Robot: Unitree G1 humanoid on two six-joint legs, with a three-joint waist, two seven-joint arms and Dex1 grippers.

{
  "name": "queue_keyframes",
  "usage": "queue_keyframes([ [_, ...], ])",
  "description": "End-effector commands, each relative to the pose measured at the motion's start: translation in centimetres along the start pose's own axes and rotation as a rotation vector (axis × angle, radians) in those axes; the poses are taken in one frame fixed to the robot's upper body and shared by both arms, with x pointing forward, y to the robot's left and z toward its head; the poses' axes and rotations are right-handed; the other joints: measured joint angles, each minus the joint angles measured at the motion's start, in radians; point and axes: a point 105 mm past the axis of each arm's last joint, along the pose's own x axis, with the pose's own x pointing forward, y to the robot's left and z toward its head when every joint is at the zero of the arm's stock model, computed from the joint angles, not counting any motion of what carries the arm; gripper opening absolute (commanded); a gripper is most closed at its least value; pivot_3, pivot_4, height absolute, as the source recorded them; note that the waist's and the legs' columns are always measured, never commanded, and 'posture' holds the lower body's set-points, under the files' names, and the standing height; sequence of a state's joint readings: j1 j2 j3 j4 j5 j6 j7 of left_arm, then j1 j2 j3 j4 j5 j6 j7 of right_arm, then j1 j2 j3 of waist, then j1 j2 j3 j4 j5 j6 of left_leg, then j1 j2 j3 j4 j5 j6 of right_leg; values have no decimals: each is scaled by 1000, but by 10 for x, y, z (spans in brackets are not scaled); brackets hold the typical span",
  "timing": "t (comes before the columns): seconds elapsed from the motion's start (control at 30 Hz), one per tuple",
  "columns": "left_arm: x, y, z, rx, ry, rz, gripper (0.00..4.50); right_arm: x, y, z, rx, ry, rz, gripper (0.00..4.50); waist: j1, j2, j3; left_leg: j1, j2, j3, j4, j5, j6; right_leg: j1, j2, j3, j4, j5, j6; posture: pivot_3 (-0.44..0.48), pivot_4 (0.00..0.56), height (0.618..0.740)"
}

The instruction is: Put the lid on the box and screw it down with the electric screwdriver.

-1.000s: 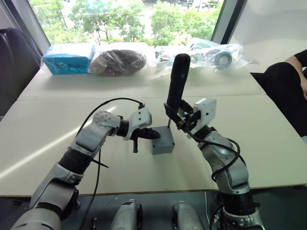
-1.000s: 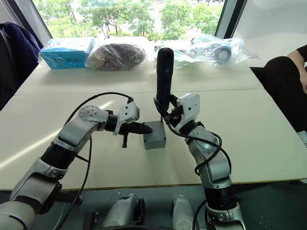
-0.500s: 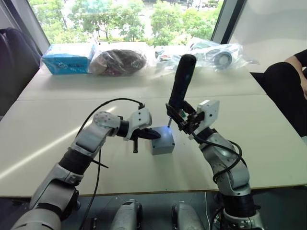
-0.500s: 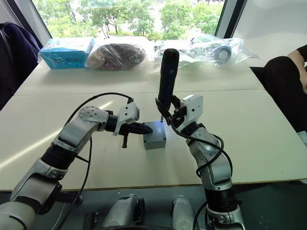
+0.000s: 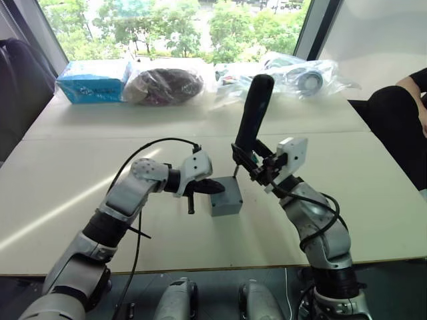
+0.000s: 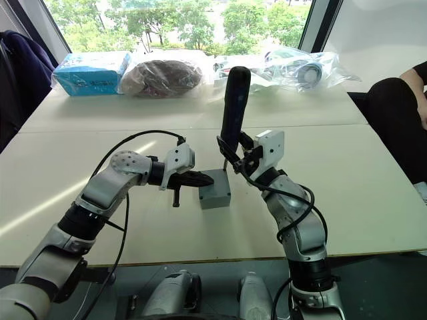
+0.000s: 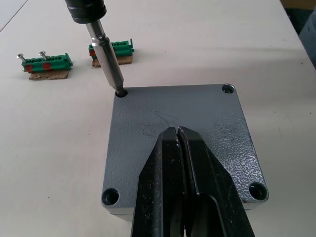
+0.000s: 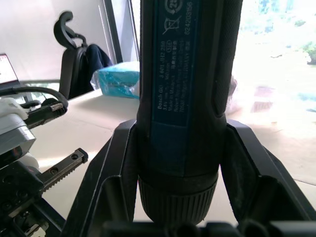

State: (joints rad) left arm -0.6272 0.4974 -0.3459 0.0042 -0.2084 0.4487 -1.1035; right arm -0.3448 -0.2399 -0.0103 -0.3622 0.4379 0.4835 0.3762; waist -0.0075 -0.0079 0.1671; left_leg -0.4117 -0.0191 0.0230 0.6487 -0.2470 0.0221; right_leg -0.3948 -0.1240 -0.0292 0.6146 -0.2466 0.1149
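Since a second ago, the electric screwdriver has tipped a bit and its tip now sits in a corner hole of the lid. Left gripper presses closed on the lid, which covers the box. Right gripper squeezes the screwdriver.

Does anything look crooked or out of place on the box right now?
Nothing stands out. The lid sits square on the box, the left gripper rests shut on top of it, and the electric screwdriver, held by the right gripper, has its bit in a corner screw hole.
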Motion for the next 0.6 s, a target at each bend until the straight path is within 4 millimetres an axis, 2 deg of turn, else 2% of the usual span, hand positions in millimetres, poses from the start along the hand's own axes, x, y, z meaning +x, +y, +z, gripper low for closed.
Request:
queue_keyframes([
  [0.03, 0, -2, -9, -93, -7, 17, 0, -9, -33, 93, 65, -250, -124, 1781, 2, 2, 1, -2, 0, 0, 0, 0, 0, -1, -1, 0, 0, 0, 0, 0, 150, 740],
  [0.1, -5, 10, 4, -165, -108, 94, 0, -16, -60, 112, 160, -249, -209, 1781, 9, 2, 1, -10, -1, 0, 1, 1, 0, -5, -1, 0, 1, 1, -1, 0, 150, 740],
  [0.17, -15, 20, 21, -259, -236, 132, 0, -21, -77, 127, 249, -210, -199, 1781, 19, 2, 2, -17, -1, 0, 2, 2, -2, -13, -1, 0, 1, 4, 1, 0, 150, 740],
  [0.27, -26, 22, 44, -312, -343, 109, 0, -28, -94, 132, 339, -56, -150, 1781, 17, 2, 3, -19, -1, 0, -1, 2, -2, -14, 0, -2, 0, 5, 2, 0, 150, 740],
  [0.33, -30, 17, 52, -277, -330, 73, 0, -34, -115, 123, 358, 84, -227, 1781, 15, 3, 4, -20, 0, 1, -1, 2, -1, -14, 1, -3, 0, 5, 2, 0, 150, 740],
  [0.4, -35, 10, 55, -233, -303, 31, 0, -43, -138, 100, 423, 281, -351, 1781, 8, 4, 5, -20, 0, 3, -1, 2, -1, -15, 3, -2, -1, 5, 2, 0, 150, 740],
  [0.43, -37, 7, 54, -217, -282, 16, 0, -46, -144, 95, 428, 336, -389, 1781, 6, 5, 5, -20, 0, 5, -1, 1, 0, -15, 3, -1, 0, 5, 2, 0, 150, 740],
  [0.53, -40, -2, 35, -87, -101, -11, 0, -55, -132, 73, 456, 585, -311, 1781, -4, 9, 9, -20, -1, 5, -1, 1, 1, -15, 3, -1, -1, 4, 0, 0, 150, 740],
  [0.6, -43, -5, 27, -47, -37, -27, 0, -66, -131, 55, 462, 722, -316, 1781, -7, 12, 11, -20, -1, 5, -1, 1, 1, -16, 4, -1, -1, 3, -2, 0, 150, 740],
])
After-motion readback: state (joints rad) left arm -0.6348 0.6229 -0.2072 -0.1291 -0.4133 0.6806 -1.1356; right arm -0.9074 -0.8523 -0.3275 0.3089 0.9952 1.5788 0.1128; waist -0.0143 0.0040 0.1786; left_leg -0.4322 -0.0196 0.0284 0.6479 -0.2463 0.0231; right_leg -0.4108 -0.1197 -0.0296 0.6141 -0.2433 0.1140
